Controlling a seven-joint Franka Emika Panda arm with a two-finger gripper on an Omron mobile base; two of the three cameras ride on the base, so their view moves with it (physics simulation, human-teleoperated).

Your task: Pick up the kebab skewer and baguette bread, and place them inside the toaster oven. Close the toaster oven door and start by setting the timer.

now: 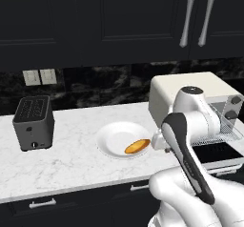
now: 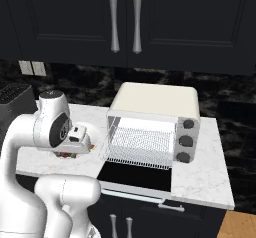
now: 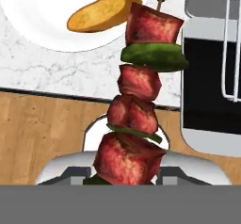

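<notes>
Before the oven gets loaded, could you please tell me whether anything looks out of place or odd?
Nothing stands out: the golden baguette bread lies on the white plate, and the cream toaster oven stands open.

A: Where does the kebab skewer (image 3: 141,100) sit?

B: Between the fingers of the gripper (image 3: 124,171), running straight out from the hand. The plate (image 1: 110,144) lies below and beyond its far tip, with the baguette bread (image 1: 137,146) on it.

A: And the toaster oven (image 2: 155,102)?

B: To the gripper's right, on the same counter (image 1: 71,164). Its door (image 2: 135,179) lies folded down in front, the wire rack (image 2: 142,144) inside. A slot toaster (image 1: 33,122) stands well off to the left.
</notes>
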